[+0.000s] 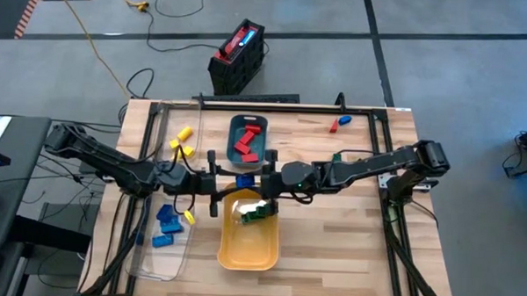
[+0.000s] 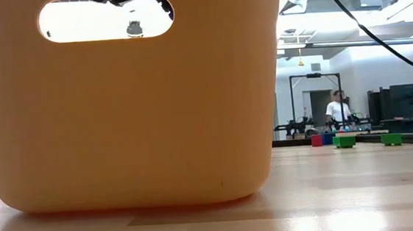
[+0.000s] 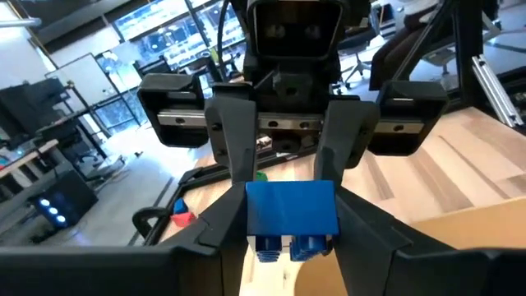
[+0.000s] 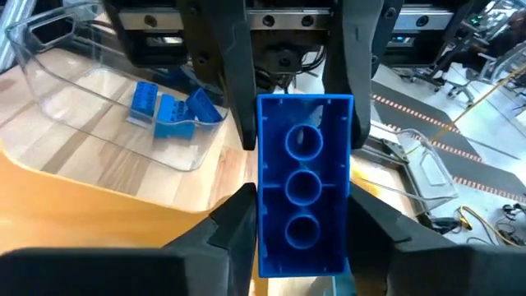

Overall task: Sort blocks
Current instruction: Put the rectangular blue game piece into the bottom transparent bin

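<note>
A blue block point(image 1: 245, 180) hangs above the table between the teal tray point(image 1: 233, 125) and the yellow tray point(image 1: 247, 248). My left gripper point(image 1: 227, 183) reaches it from the table's left and my right gripper point(image 1: 264, 180) from the right. Both are shut on it, tip to tip. The teal tray holds red blocks point(image 1: 248, 139). The yellow tray holds green blocks point(image 1: 257, 214). The clear tray point(image 1: 158, 259) holds blue blocks point(image 1: 166, 222). Yellow blocks point(image 1: 183, 143) lie in a second clear tray at the far left. My left gripper pinches the blue block's two opposite sides point(image 3: 251, 218) between its two fingers, level, from the table's left. The block is lifted clear of the table, a plain face point(image 3: 292, 205) toward this wrist camera. My right gripper pinches the same block by two opposite sides point(image 4: 265, 234) between its two fingers, level, from the table's right. The block's hollow underside with three round tubes point(image 4: 304, 185) faces this wrist camera. My left gripper's fingers point(image 4: 234, 90) hold the part farther from it.
A red and a blue block point(image 1: 339, 124) lie at the far right and a small green one point(image 1: 336, 157) beside the right arm. A red-and-black box point(image 1: 240, 55) stands on the floor beyond the table. The yellow tray's wall point(image 2: 133, 121) fills the low view; a person point(image 2: 335, 109) stands far behind.
</note>
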You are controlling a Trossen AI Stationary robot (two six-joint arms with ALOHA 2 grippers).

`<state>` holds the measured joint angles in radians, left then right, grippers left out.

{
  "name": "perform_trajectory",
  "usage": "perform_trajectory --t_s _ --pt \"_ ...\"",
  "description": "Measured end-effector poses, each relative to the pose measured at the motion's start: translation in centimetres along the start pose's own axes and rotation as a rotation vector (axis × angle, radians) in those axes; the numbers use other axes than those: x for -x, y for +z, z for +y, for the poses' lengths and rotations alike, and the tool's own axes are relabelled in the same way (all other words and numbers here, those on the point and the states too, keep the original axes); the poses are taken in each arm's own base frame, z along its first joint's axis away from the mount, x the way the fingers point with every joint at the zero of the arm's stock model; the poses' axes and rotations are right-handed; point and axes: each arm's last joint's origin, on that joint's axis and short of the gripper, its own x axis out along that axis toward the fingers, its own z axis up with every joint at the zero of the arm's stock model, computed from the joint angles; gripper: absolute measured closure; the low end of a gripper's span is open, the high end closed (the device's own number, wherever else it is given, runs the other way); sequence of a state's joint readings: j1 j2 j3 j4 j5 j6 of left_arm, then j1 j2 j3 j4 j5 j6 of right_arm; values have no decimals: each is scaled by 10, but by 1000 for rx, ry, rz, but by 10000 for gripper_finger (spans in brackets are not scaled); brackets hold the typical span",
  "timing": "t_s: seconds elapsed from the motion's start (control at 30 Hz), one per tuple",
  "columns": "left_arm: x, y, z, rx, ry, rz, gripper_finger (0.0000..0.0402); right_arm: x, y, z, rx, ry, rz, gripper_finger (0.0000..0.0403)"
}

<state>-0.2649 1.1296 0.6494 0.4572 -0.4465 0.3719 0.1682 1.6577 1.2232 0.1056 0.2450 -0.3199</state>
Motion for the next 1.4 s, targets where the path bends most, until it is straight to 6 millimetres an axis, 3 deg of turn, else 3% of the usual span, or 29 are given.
perform_trajectory --t_s 0.2,0.37,0.53,0.7,0.97,1.23,1.4 --pt "15 13 2 6 -28 118 266 2 -4 -2 5 22 49 193" --pt "41 28 1 79 -136 297 266 4 -14 -2 -13 43 151 147" --pt "78 39 4 274 -353 601 266 7 -27 -3 -14 2 293 139" --pt "104 40 -4 482 -503 822 266 7 -29 -7 -21 -14 313 138" --pt "120 -10 -32 553 -348 1162 266 10 -31 -13 11 -109 351 138" --pt "123 -49 -49 556 -208 1325 265 41 -4 -28 -17 -178 242 138" --pt "122 -60 -54 517 -178 1367 191 58 10 -33 -47 -191 170 138"
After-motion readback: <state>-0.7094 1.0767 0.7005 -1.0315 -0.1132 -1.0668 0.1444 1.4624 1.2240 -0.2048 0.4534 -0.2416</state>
